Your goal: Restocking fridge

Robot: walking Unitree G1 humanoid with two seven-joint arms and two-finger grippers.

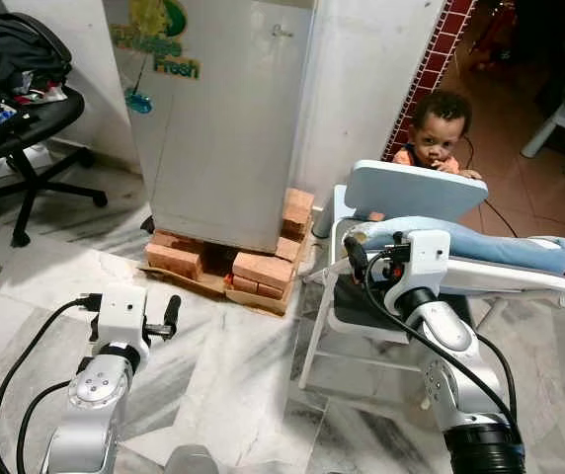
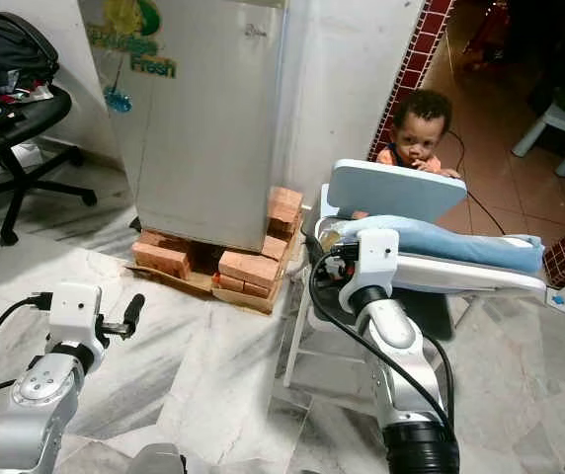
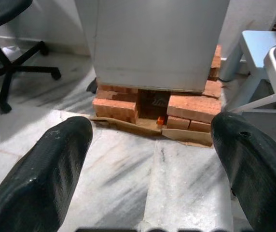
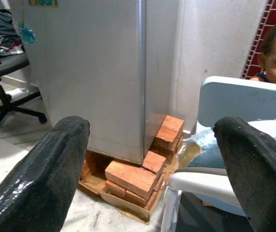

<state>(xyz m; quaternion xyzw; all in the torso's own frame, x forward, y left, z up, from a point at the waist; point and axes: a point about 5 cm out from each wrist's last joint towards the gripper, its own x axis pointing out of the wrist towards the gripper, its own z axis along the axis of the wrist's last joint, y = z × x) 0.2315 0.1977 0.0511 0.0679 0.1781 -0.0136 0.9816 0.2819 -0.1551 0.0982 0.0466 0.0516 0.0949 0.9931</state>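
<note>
The silver fridge (image 1: 228, 118) stands shut on a stack of red bricks (image 1: 263, 267) by the white wall, a green sticker near its top. My left gripper (image 3: 150, 159) is held low over the marble floor, a short way in front of the fridge, open with nothing between its fingers (image 1: 172, 311). My right gripper (image 4: 152, 159) is raised beside the white chair (image 1: 416, 193), pointing toward the fridge's right corner. It is open too and holds nothing.
A small child (image 1: 439, 128) sits behind the white chair, which carries a blue cloth (image 1: 470, 247). A black office chair (image 1: 26, 118) piled with clothes stands at the left. Flattened cardboard (image 3: 181, 135) lies under the bricks.
</note>
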